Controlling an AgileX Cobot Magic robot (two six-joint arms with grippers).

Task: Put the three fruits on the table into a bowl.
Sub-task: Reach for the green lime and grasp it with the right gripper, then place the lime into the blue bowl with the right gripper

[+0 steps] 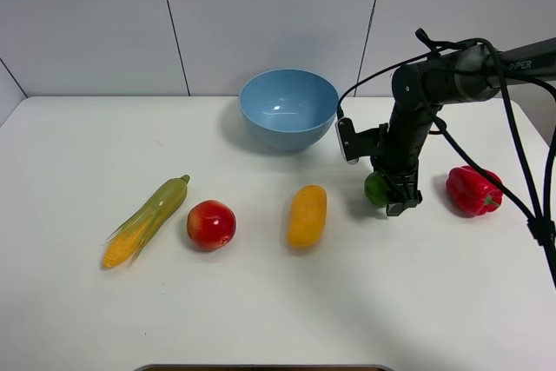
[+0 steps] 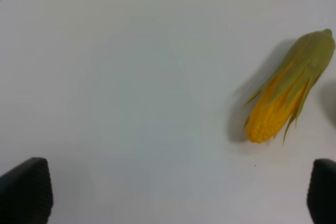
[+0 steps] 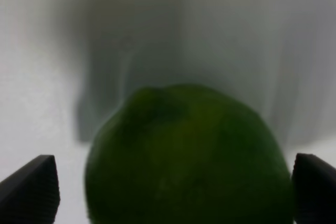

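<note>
White desk (image 1: 261,301): the right end effector (image 1: 395,199) straddles the resting lime (image 1: 374,188), fingers (image 3: 31,190) apart, a gap on the left side only. Close squarely across its middle, lift clear, then head for the bowl (image 1: 288,109) at ten o'clock.

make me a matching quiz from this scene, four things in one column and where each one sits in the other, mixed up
Things:
1 lime
2 apple
3 bowl
4 bell pepper

Places:
a empty, at the back of the table
b nearest the table's right edge
c right beside the corn cob
d between the jaws of the open right gripper

Pairs: 1-d, 2-c, 3-a, 4-b
</note>
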